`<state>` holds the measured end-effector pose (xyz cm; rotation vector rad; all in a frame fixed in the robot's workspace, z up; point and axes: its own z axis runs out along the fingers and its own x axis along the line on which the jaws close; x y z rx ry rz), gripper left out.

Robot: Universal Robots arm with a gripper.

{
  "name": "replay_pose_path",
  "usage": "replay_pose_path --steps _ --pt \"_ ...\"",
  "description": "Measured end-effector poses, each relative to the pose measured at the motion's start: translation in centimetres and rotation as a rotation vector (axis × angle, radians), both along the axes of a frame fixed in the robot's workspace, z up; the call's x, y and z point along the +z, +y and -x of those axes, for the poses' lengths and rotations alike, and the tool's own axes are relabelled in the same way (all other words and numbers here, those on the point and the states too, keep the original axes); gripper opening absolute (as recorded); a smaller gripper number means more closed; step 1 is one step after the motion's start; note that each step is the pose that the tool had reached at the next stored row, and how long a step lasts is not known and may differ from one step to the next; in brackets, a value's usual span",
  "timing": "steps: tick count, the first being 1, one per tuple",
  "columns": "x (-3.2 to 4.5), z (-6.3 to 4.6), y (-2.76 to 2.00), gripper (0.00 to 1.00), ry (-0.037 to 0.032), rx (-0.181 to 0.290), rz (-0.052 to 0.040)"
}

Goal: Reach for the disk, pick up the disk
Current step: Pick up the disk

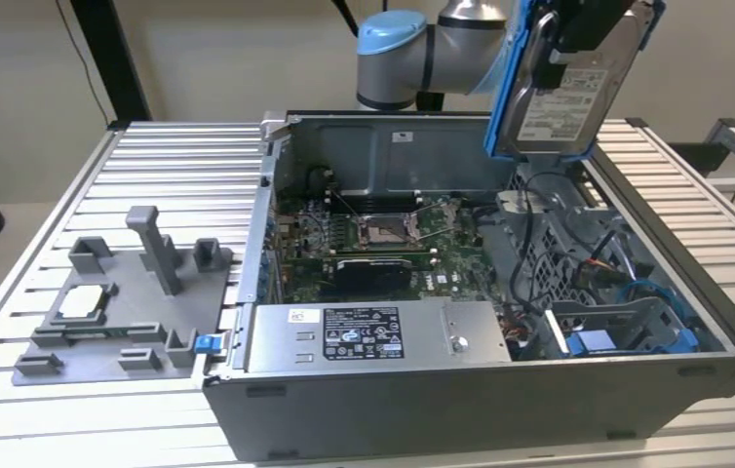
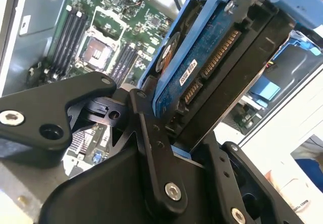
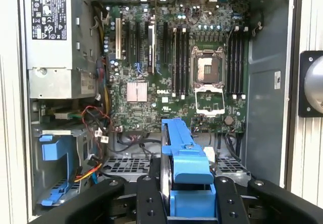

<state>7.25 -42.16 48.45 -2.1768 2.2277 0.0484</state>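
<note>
The disk, a silver-grey drive with a white label in a bright blue frame, hangs upright above the back right of the open computer case. My gripper is shut on its upper end. In the second wrist view the black fingers clamp both sides of the disk, whose circuit board and connector face the camera. In the first wrist view the blue frame of the disk stands between the fingers, high over the motherboard.
Inside the case lie the grey power supply box, an empty processor socket, cables and a blue drive bay. A grey fixture holding a small square chip sits on the slatted table at the exterior view's left.
</note>
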Motion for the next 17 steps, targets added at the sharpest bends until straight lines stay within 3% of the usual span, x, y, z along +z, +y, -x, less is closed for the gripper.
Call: replay_pose_path --steps 10,17 --pt "-0.06 -0.1 -1.69 0.0 -0.0001 0.0 -0.0001" --pt "-0.07 -0.1 -2.12 0.0 0.0 0.0 0.0"
